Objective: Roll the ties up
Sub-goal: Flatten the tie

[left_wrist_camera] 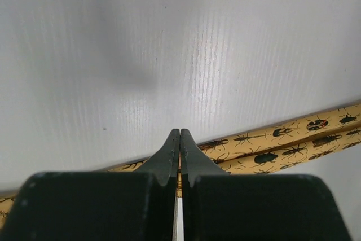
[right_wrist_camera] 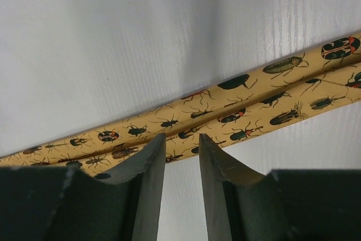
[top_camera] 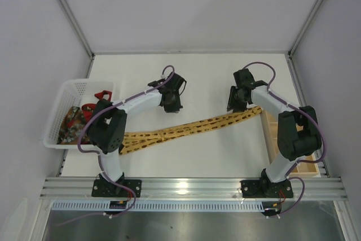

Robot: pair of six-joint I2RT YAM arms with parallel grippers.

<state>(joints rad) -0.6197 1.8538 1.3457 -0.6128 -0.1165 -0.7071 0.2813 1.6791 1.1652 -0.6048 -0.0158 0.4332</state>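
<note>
Two claws hang low over the table (top_camera: pixel 214 77). The left claw (left_wrist_camera: pixel 179 135) has its fingers pressed together. The right claw (right_wrist_camera: pixel 180 139) has its fingers slightly apart. One yellow tie (top_camera: pixel 192 126), doubled into two strands, runs from eight o'clock toward three, just beyond both claws' tips. At nine o'clock one basket (top_camera: pixel 67 88) holds one red tie (top_camera: pixel 102 94) and one patterned tie (top_camera: pixel 70 119). One wooden tray (top_camera: pixel 273 134) sits at three o'clock.

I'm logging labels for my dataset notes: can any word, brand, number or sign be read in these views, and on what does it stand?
None can be read.
The yellow tie carries only printed beetles and other insects, no lettering.
The white basket, the wooden tray and the table show no label or number.
</note>
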